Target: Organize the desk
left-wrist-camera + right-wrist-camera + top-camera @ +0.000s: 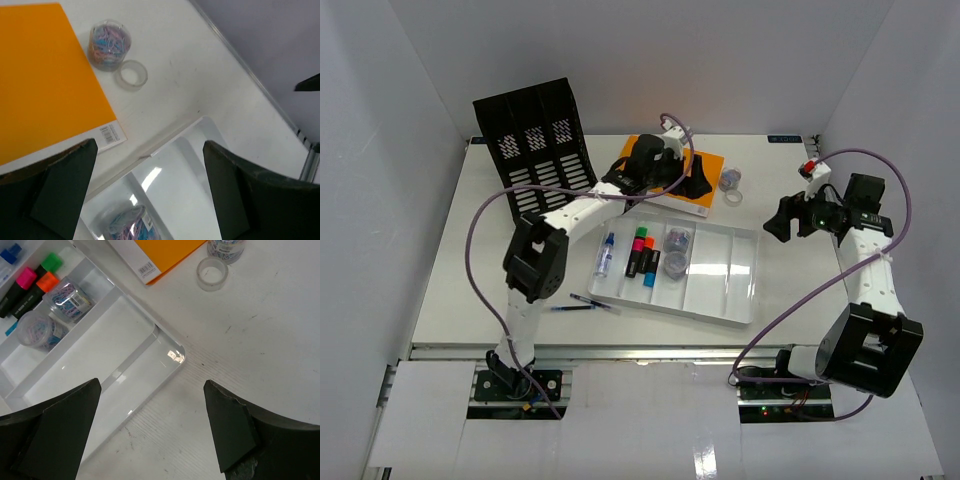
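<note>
1. Worktop: white, flat and rectangular with a metal rail along its 6 o'clock edge. It fills the middle of the top view and carries everything listed below.
2. File rack: black and slotted, leaning back at the 11 o'clock corner.
3. Tray: white with long compartments, lying at the centre, skewed. The two compartments toward 3 o'clock hold nothing.
4. Orange pad: flat at 12 o'clock of the tray, close to its far rim, with a barcode on the white corner.
5. My left claw: fingers wide apart with nothing between them, hanging over the pad's edge and the tray's far corner.
6. My right claw: fingers wide apart and gripping nothing, hanging at 3 o'clock of the tray, above its end corner.
7. Highlighters: black bodies with green, pink and orange caps, side by side in the second compartment from 9 o'clock.
8. Blue-capped bottle: alone in the 9 o'clock end compartment.
9. Clip jars: two clear jars of coloured paper clips in the third compartment.
10. Loose clip jar: on the worktop at 1 o'clock of the tray.
11. Tape ring: clear, just beside that jar.
12. Pens: dark and thin, on the worktop at 8 o'clock of the tray.
</note>
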You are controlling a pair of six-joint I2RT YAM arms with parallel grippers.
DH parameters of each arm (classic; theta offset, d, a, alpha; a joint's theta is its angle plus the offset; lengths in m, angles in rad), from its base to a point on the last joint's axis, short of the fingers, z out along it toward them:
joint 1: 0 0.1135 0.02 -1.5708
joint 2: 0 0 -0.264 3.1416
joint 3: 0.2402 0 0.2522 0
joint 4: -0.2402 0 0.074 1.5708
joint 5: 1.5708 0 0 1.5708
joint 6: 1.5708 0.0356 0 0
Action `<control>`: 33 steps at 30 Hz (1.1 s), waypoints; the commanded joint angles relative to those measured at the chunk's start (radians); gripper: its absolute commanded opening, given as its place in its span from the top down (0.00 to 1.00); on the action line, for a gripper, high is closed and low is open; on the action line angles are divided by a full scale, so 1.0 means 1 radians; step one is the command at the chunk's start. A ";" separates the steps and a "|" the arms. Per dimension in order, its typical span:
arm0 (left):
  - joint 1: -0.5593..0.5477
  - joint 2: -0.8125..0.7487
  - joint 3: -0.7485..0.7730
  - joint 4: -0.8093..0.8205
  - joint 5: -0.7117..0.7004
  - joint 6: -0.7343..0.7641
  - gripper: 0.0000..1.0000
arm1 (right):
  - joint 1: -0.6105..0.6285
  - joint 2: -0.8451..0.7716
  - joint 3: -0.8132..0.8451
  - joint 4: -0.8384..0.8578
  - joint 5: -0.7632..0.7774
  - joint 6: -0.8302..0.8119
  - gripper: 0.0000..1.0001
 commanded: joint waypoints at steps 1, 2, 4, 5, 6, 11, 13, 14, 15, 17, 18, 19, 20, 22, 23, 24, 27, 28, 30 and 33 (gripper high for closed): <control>-0.050 0.187 0.352 -0.131 -0.078 0.069 0.02 | -0.043 -0.030 -0.004 0.053 -0.100 0.040 0.10; -0.053 0.233 0.405 -0.127 -0.090 0.085 0.02 | -0.048 -0.031 -0.004 0.054 -0.101 0.042 0.10; -0.059 0.267 0.392 -0.008 -0.091 0.092 0.02 | -0.063 -0.034 -0.006 0.053 -0.113 0.042 0.10; -0.062 0.276 0.374 0.041 -0.096 0.089 0.02 | -0.068 -0.034 -0.008 0.053 -0.125 0.042 0.10; -0.064 0.286 0.357 0.089 -0.101 0.086 0.02 | -0.074 -0.034 -0.009 0.053 -0.136 0.042 0.10; -0.088 0.407 0.460 0.234 -0.143 0.101 0.02 | -0.124 -0.030 -0.015 0.051 -0.179 0.044 0.10; -0.098 0.457 0.507 0.265 -0.179 0.106 0.02 | -0.142 -0.025 -0.017 0.048 -0.199 0.044 0.10; -0.102 0.477 0.521 0.273 -0.197 0.112 0.02 | -0.153 -0.024 -0.019 0.048 -0.209 0.044 0.10; -0.106 0.497 0.536 0.281 -0.216 0.119 0.02 | -0.163 -0.023 -0.021 0.047 -0.220 0.044 0.10; -0.113 0.530 0.550 0.302 -0.259 0.134 0.02 | -0.182 -0.021 -0.025 0.046 -0.240 0.045 0.10; -0.115 0.540 0.547 0.316 -0.282 0.143 0.02 | -0.190 -0.021 -0.026 0.045 -0.248 0.045 0.10; -0.116 0.548 0.541 0.330 -0.303 0.153 0.02 | -0.196 -0.022 -0.028 0.043 -0.254 0.045 0.10; -0.116 0.556 0.536 0.345 -0.323 0.162 0.02 | -0.201 -0.024 -0.029 0.042 -0.261 0.045 0.10; -0.116 0.573 0.537 0.376 -0.334 0.176 0.02 | -0.201 -0.030 -0.029 0.041 -0.268 0.045 0.10; -0.115 0.584 0.540 0.388 -0.334 0.181 0.02 | -0.201 -0.035 -0.029 0.041 -0.270 0.046 0.10; -0.116 0.590 0.546 0.404 -0.329 0.193 0.02 | -0.201 -0.039 -0.032 0.041 -0.275 0.047 0.10; -0.116 0.627 0.586 0.420 -0.317 0.205 0.02 | -0.201 -0.045 -0.031 0.042 -0.279 0.047 0.10; -0.116 0.638 0.592 0.435 -0.315 0.213 0.02 | -0.201 -0.045 -0.031 0.043 -0.279 0.047 0.10; -0.116 0.657 0.593 0.471 -0.312 0.220 0.02 | -0.201 -0.044 -0.031 0.044 -0.278 0.047 0.10; -0.116 0.702 0.634 0.501 -0.318 0.222 0.02 | -0.202 -0.038 -0.032 0.044 -0.275 0.049 0.10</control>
